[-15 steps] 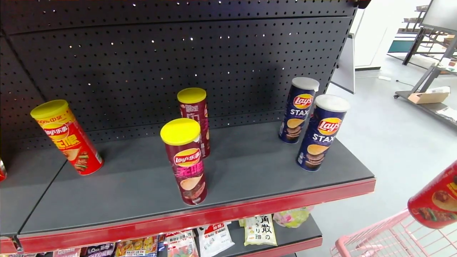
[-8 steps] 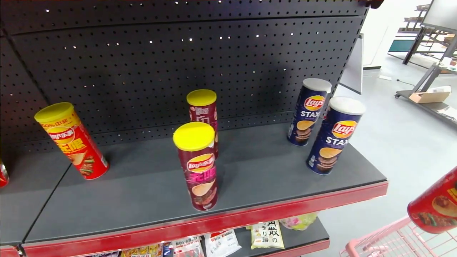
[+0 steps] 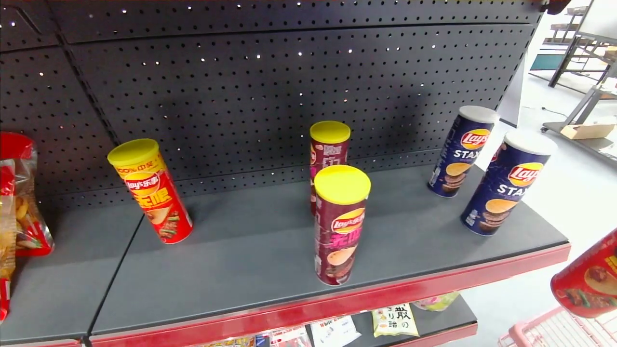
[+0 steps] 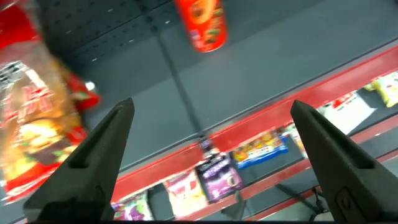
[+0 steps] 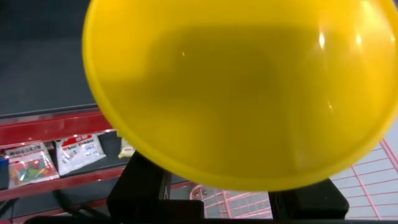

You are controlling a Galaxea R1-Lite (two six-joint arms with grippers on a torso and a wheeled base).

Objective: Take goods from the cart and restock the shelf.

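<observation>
A red chip can [image 3: 590,277] with a yellow lid [image 5: 242,87] hangs tilted at the lower right, above the pink cart [image 3: 554,332]. My right gripper [image 5: 227,196] is shut on it, its dark fingers [image 5: 143,186] showing on both sides below the lid. On the dark shelf [image 3: 270,250] stand one red can [image 3: 150,190] at the left, two maroon cans [image 3: 340,224] [image 3: 328,144] in the middle and two blue cans [image 3: 462,150] [image 3: 506,183] at the right. My left gripper [image 4: 211,162] is open in front of the shelf's red front edge [image 4: 249,134], below the shelf's red can [image 4: 202,25].
Red snack bags [image 3: 19,202] fill the shelf section to the left, also in the left wrist view [image 4: 37,118]. Bare shelf floor lies between the red can and the maroon cans. A lower shelf holds snack packets [image 3: 393,320]. A perforated back panel [image 3: 289,86] closes the rear.
The whole head view has shifted, so the camera has moved left and the snack bags have come into sight. The held red can keeps its place at the lower right.
</observation>
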